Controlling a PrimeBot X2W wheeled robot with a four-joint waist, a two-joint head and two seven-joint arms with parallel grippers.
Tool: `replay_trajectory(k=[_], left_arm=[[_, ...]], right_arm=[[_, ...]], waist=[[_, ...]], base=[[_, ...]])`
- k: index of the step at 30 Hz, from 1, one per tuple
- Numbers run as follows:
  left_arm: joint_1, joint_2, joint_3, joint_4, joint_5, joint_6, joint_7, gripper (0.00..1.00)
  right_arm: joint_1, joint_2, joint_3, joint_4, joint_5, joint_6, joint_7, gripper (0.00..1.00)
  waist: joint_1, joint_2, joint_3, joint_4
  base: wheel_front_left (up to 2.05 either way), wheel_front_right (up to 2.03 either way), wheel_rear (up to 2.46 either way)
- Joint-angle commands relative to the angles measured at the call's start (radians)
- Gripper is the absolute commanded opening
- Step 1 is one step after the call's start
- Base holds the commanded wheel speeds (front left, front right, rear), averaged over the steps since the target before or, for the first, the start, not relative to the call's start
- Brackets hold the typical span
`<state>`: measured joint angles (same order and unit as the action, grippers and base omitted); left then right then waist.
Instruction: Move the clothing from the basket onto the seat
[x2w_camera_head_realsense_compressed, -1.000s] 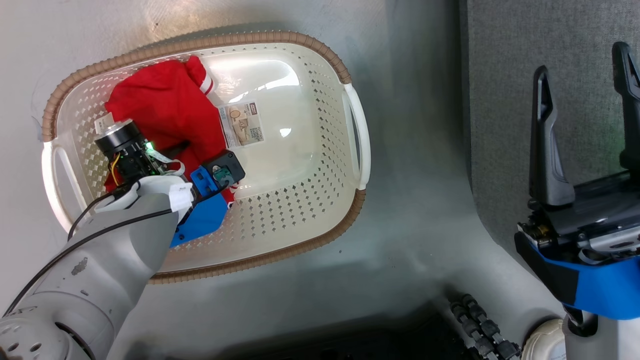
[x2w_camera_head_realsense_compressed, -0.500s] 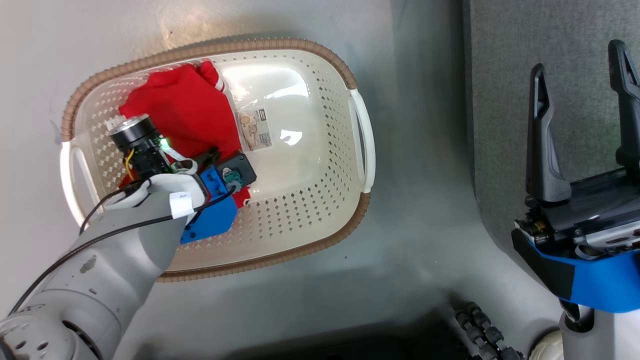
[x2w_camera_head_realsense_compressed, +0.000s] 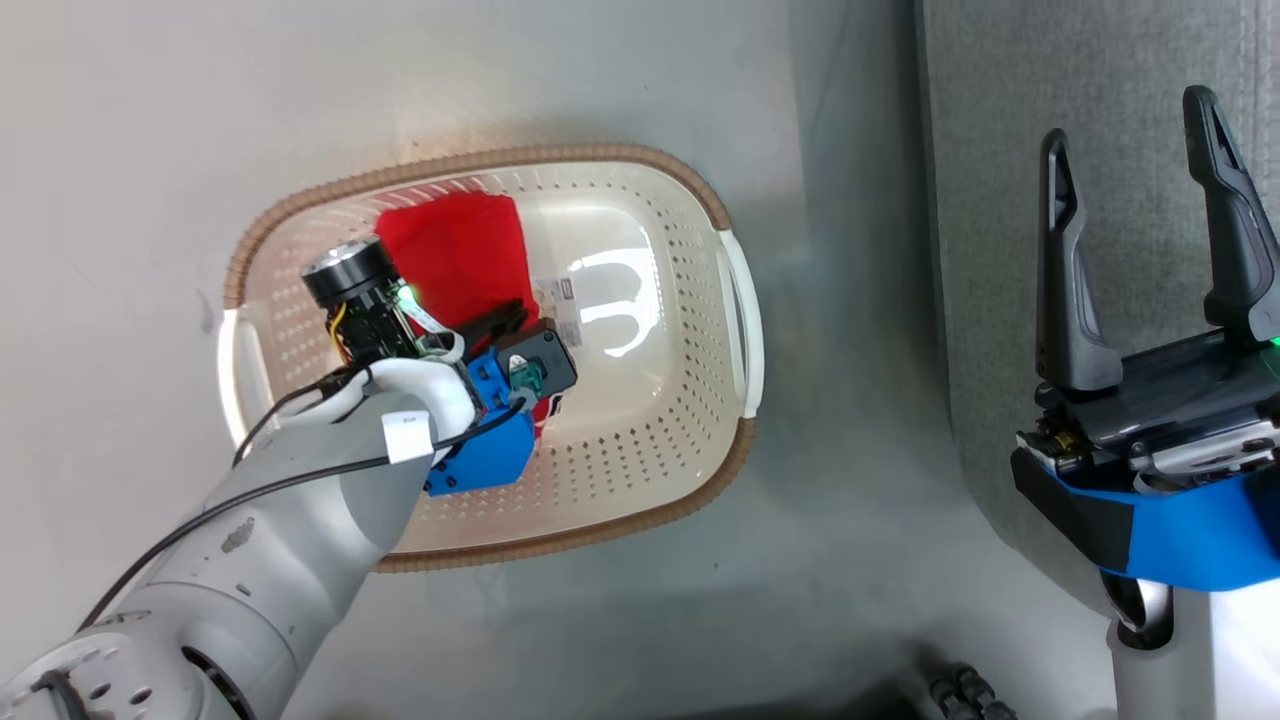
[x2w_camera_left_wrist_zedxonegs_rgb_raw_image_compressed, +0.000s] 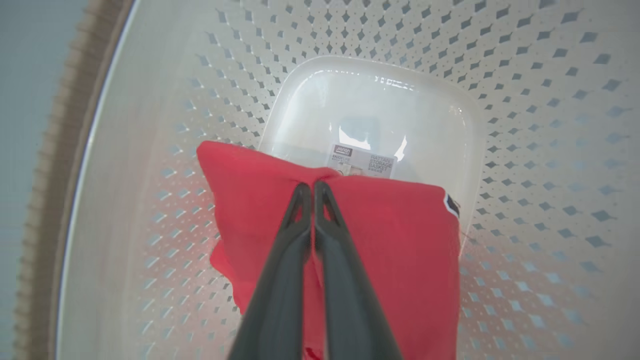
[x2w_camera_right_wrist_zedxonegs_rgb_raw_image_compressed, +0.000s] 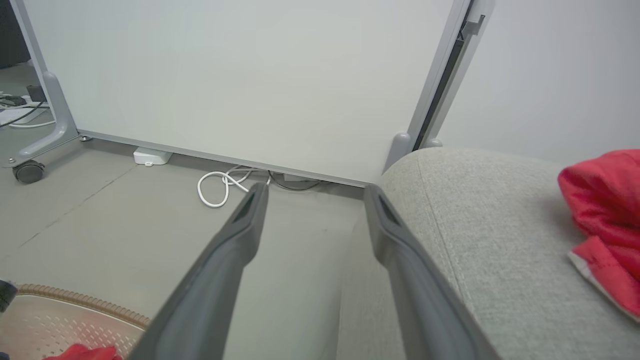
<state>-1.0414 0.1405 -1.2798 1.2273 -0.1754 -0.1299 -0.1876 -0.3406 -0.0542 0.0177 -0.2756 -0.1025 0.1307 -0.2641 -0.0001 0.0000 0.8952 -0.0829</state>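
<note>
A red piece of clothing (x2w_camera_head_realsense_compressed: 455, 250) is in the cream basket (x2w_camera_head_realsense_compressed: 600, 525), toward its left half. In the left wrist view my left gripper (x2w_camera_left_wrist_zedxonegs_rgb_raw_image_compressed: 312, 187) is shut on a pinched fold of this red clothing (x2w_camera_left_wrist_zedxonegs_rgb_raw_image_compressed: 400, 240), which drapes from the fingertips over the basket (x2w_camera_left_wrist_zedxonegs_rgb_raw_image_compressed: 525, 75) floor. My right gripper (x2w_camera_head_realsense_compressed: 1128, 125) stands open and empty at the edge of the grey seat (x2w_camera_head_realsense_compressed: 1000, 100). The right wrist view shows that gripper (x2w_camera_right_wrist_zedxonegs_rgb_raw_image_compressed: 316, 192) open, and a second red garment (x2w_camera_right_wrist_zedxonegs_rgb_raw_image_compressed: 605, 210) with white trim lying on the seat (x2w_camera_right_wrist_zedxonegs_rgb_raw_image_compressed: 475, 225).
A paper label (x2w_camera_left_wrist_zedxonegs_rgb_raw_image_compressed: 362, 162) lies on the basket floor beyond the cloth. A wheeled whiteboard (x2w_camera_right_wrist_zedxonegs_rgb_raw_image_compressed: 225, 75) and a white cable (x2w_camera_right_wrist_zedxonegs_rgb_raw_image_compressed: 220, 185) stand on the floor past the seat. The basket rim (x2w_camera_right_wrist_zedxonegs_rgb_raw_image_compressed: 75, 305) is at the lower left there.
My left gripper has shut on the red garment and gathered it into a narrower bunch. The head camera has shifted, so the basket sits lower and further right. The right gripper stays open.
</note>
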Motion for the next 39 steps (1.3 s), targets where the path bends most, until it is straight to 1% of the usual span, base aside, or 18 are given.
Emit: replay_trajectory(k=[1,6,10,12,15,18,22,24,27,34,35,39], left_arm=[[0.008,-0.006,-0.003,-0.003,-0.009,0.000,-0.010,0.00],[0.029,-0.013,-0.003,-0.003,-0.013,0.000,-0.022,0.00],[0.034,-0.014,-0.003,-0.003,-0.045,0.000,-0.038,0.00],[0.048,-0.016,-0.003,0.000,-0.056,0.000,-0.045,1.00],[0.062,-0.023,-0.003,0.000,-0.074,0.000,-0.054,1.00],[0.082,-0.029,0.001,-0.009,-0.113,0.000,-0.067,1.00],[0.106,-0.032,0.058,-0.040,-0.175,0.005,-0.078,1.00],[0.122,-0.026,0.094,-0.102,-0.196,0.027,-0.078,1.00],[0.164,0.006,0.157,-0.197,-0.214,0.063,-0.078,1.00],[0.305,0.068,0.320,-0.416,-0.209,0.130,-0.078,1.00],[0.332,0.076,0.360,-0.445,-0.219,0.146,-0.079,1.00],[0.440,0.103,0.501,-0.565,-0.211,0.185,-0.079,1.00]], right_arm=[[-0.011,0.000,-0.004,0.007,0.006,0.000,0.000,1.00],[-0.013,-0.005,-0.003,0.024,0.009,0.000,0.000,1.00],[-0.013,-0.006,0.003,0.038,0.015,0.000,0.000,1.00],[-0.012,-0.006,0.004,0.045,0.017,0.000,0.000,1.00],[-0.008,-0.010,0.003,0.055,0.020,0.000,0.000,1.00],[-0.001,-0.012,0.006,0.069,0.023,0.000,0.000,1.00],[0.016,-0.020,0.004,0.091,0.028,0.000,0.000,1.00],[0.023,-0.023,0.002,0.104,0.031,0.000,0.000,1.00],[0.039,-0.029,0.001,0.129,0.039,0.000,0.000,1.00],[0.088,-0.035,-0.004,0.195,0.055,0.000,0.000,1.00],[0.096,-0.037,-0.007,0.207,0.056,0.000,0.000,1.00],[0.133,-0.036,-0.013,0.237,0.067,0.000,0.000,1.00]], waist=[[0.0001,0.0000,-0.013,0.002],[0.0001,0.0000,-0.052,0.013],[0.0001,0.0000,-0.074,0.012],[0.0001,0.0000,-0.086,0.011],[0.0001,0.0000,-0.113,0.014],[0.0001,0.0000,-0.154,0.019],[0.0001,0.0000,-0.221,0.033],[0.0001,0.0000,-0.256,0.040],[0.0001,0.0000,-0.315,0.052],[0.0001,0.0000,-0.472,0.069],[0.0001,0.0000,-0.497,0.071],[0.0001,0.0000,-0.584,0.073]], base=[[0.00,0.00,0.00],[0.00,0.00,0.00],[0.00,0.00,0.00],[0.00,0.00,0.00],[0.00,0.00,0.00],[0.00,0.00,0.00],[0.00,0.00,0.00],[0.00,0.00,0.00],[0.00,0.00,0.00],[0.00,0.00,0.00],[0.00,0.00,0.00],[0.00,0.00,0.00]])
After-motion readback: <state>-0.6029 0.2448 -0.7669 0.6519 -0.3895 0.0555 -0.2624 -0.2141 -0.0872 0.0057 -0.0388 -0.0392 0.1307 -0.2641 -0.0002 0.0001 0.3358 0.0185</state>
